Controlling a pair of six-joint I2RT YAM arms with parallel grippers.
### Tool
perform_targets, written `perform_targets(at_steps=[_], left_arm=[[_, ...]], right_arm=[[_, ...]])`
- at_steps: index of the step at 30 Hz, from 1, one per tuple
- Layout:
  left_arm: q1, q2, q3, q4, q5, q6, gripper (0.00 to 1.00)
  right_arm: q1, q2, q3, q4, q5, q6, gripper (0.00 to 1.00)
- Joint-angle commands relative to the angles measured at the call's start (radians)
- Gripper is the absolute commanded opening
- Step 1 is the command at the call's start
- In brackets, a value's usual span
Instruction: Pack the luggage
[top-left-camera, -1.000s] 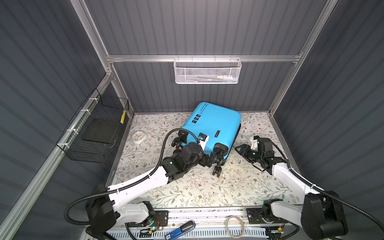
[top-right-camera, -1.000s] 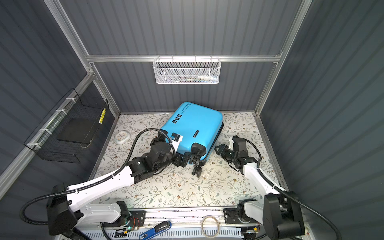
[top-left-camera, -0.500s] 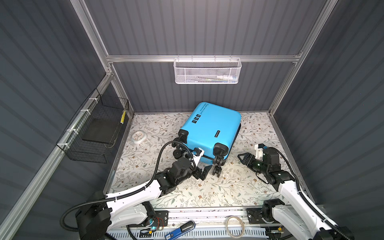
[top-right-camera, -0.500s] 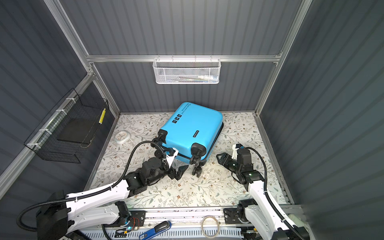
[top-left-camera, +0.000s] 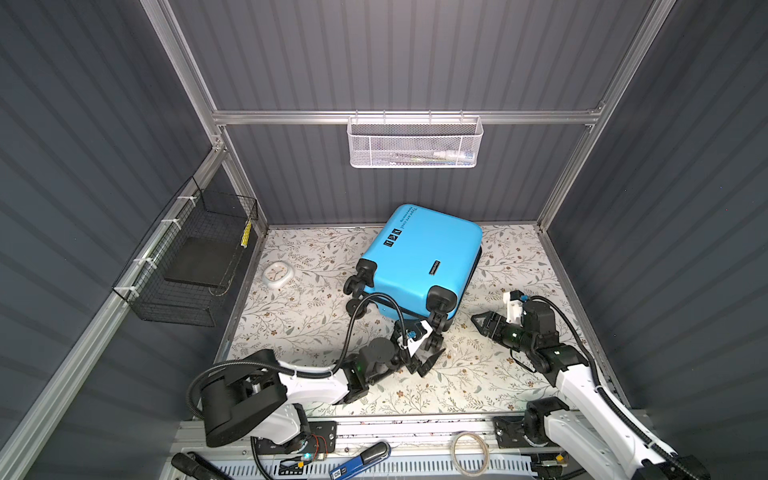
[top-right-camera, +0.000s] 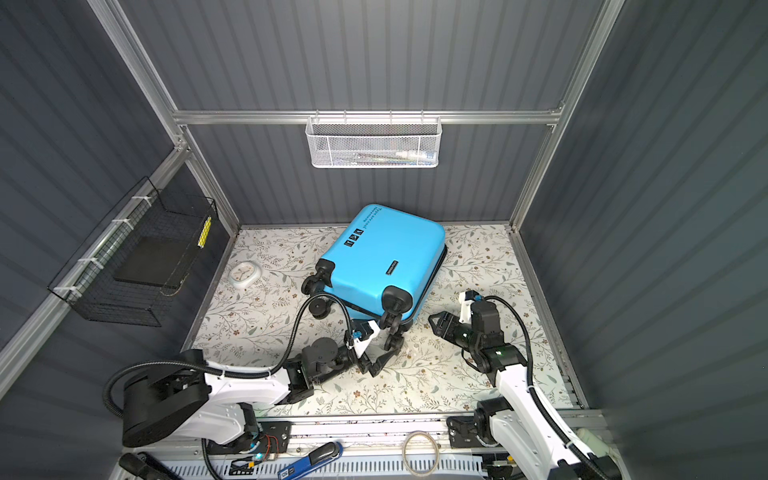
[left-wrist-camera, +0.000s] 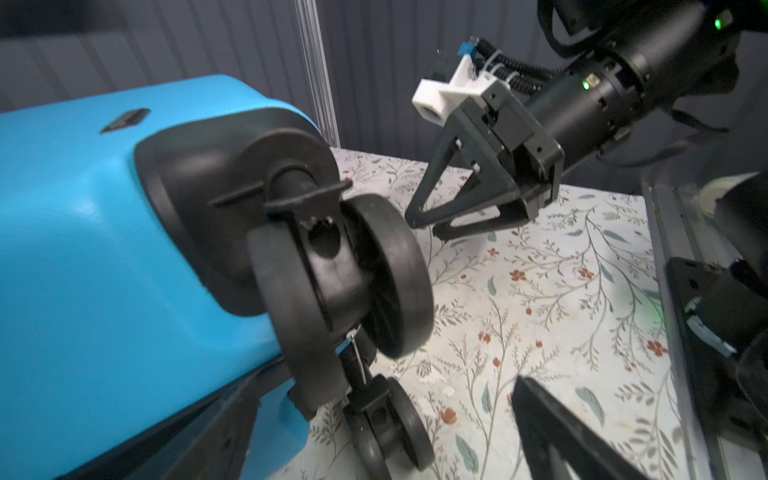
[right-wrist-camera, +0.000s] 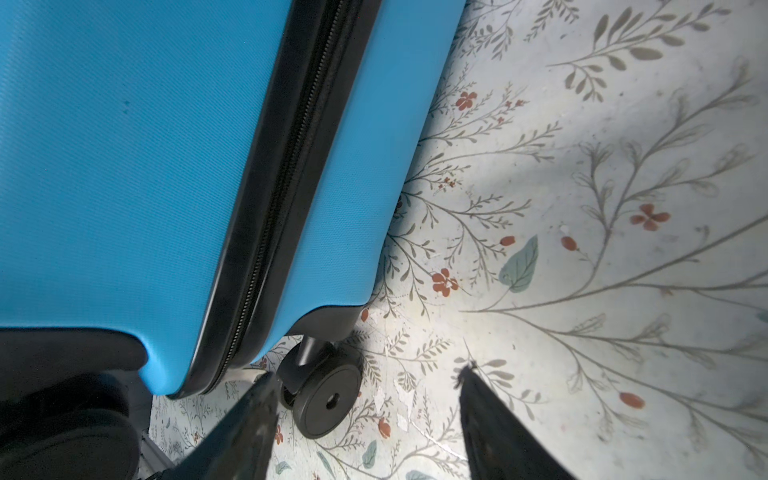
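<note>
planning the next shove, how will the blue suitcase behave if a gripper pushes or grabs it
The luggage lies on its broad side, so a push would probably slide or pivot it rather than tip it. Its smooth hard shell looks stiff and likely slippery for jaws. The spinner wheels jut out sideways and may swivel if grabbed.

1. The luggage (top-left-camera: 419, 257) lies on the table (top-left-camera: 299, 328) at the centre of both top views, wheels toward the lower edge.
2. The mesh basket (top-left-camera: 413, 143) hangs above it in the frame.
3. The wire basket (top-left-camera: 187, 266) hangs at middle left, with the clock (top-left-camera: 277, 274) between it and the luggage.
4. The left gripper (top-left-camera: 419, 353) sits just below the wheels.
5. The right gripper (top-left-camera: 478, 323) sits to the luggage's lower right, apart from it.
</note>
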Motion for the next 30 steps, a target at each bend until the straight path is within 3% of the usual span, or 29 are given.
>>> perform_targets(at_steps=[1, 5, 9, 12, 18, 26, 30], left_arm=[[-0.026, 0.075, -0.014, 0.319, -0.135, 0.024, 0.98], [-0.049, 0.167, 0.015, 0.437, -0.186, 0.018, 0.95], [-0.063, 0.234, 0.030, 0.517, -0.239, 0.018, 0.85], [-0.064, 0.255, 0.038, 0.533, -0.256, 0.012, 0.73], [-0.065, 0.264, 0.055, 0.523, -0.258, 0.000, 0.64], [-0.065, 0.285, 0.074, 0.502, -0.273, -0.008, 0.64], [-0.065, 0.305, 0.078, 0.509, -0.296, -0.021, 0.69]], right_arm=[[0.010, -0.002, -0.015, 0.005, 0.000, -0.038, 0.70], [0.019, 0.001, -0.018, 0.016, 0.006, -0.034, 0.70], [0.029, 0.010, -0.018, 0.023, 0.010, -0.031, 0.70], [0.034, 0.011, -0.018, 0.028, 0.014, -0.034, 0.69], [0.039, 0.012, -0.032, 0.034, 0.017, -0.035, 0.70], [0.041, -0.002, -0.038, 0.033, 0.019, -0.031, 0.69], [0.041, -0.011, -0.038, 0.024, 0.020, -0.033, 0.69]])
